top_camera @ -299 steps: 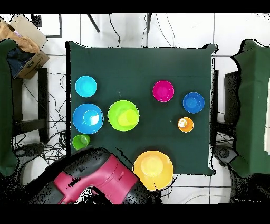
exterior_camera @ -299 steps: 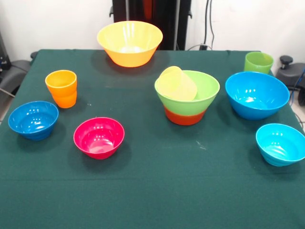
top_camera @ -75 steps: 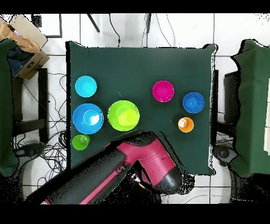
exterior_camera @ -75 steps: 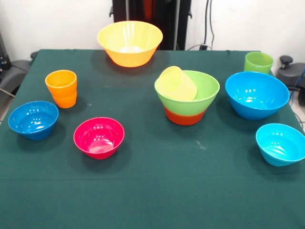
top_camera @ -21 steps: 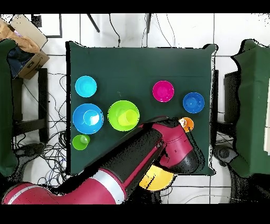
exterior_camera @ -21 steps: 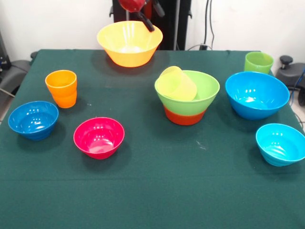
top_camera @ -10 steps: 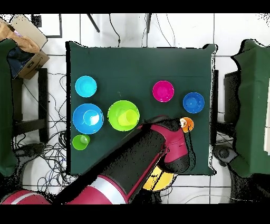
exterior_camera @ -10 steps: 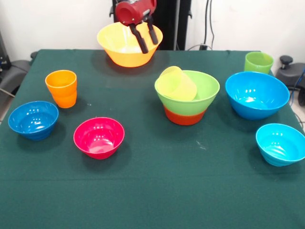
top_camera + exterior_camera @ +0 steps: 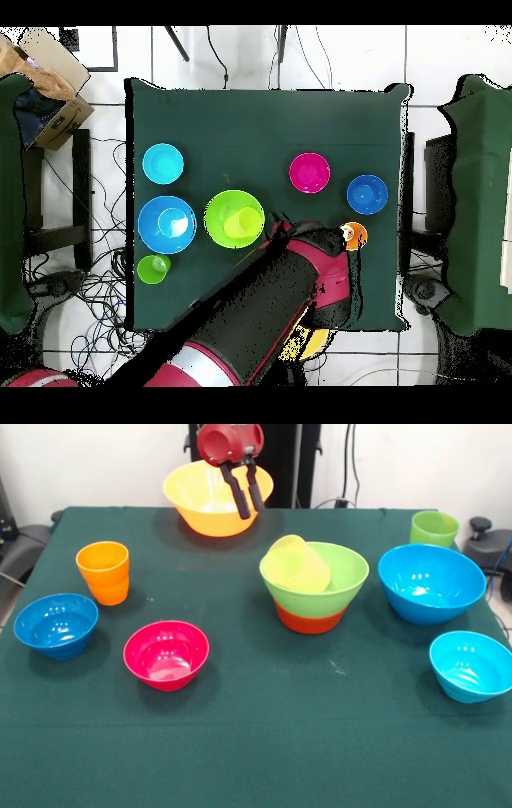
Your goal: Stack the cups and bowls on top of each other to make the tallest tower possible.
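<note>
Hanging in front of the big yellow-orange bowl point(image 9: 218, 496), hand point(image 9: 249, 508) empty, fingers parted. Light green bowl point(image 9: 315, 582) nested in orange-red bowl point(image 9: 310, 620), tilted pale yellow cup point(image 9: 298, 566) inside (mid-desk point(image 9: 256, 744)). Overhead: arm point(image 9: 270, 310) covering most of that yellow-orange bowl, beside the orange cup point(image 9: 354, 237).

One camera sits well above the near edge of the green table point(image 9: 264, 744) and looks down across it at a slant, close up. The other hangs high above and looks straight down, seeing the whole table point(image 9: 230, 130) and floor around it. Both show the magenta bowl point(image 9: 166, 654) point(image 9: 309, 172) and most other dishes.
</note>
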### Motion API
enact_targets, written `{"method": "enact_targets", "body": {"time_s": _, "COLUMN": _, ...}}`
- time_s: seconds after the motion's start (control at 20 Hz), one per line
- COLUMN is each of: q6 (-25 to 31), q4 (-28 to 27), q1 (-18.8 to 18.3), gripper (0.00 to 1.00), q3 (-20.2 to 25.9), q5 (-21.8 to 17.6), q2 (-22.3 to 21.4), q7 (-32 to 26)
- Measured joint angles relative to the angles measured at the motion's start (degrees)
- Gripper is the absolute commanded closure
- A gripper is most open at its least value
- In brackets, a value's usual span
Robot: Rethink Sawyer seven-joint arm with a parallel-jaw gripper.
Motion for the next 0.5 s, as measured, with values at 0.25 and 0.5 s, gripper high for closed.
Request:
{"method": "enact_targets", "body": {"time_s": 0.25, "q6": 0.68, "q4": 0.06, "q1": 0.59, "gripper": 0.00, "q3": -0.12, "q5": 0.69, "q2": -0.21, "q7": -0.22}}
{"method": "enact_targets", "body": {"time_s": 0.5, "q6": 1.03, "q4": 0.06, "q1": 3.71, "gripper": 0.00, "q3": -1.14, "q5": -3.23, "q2": 0.22, "q7": -0.22}}
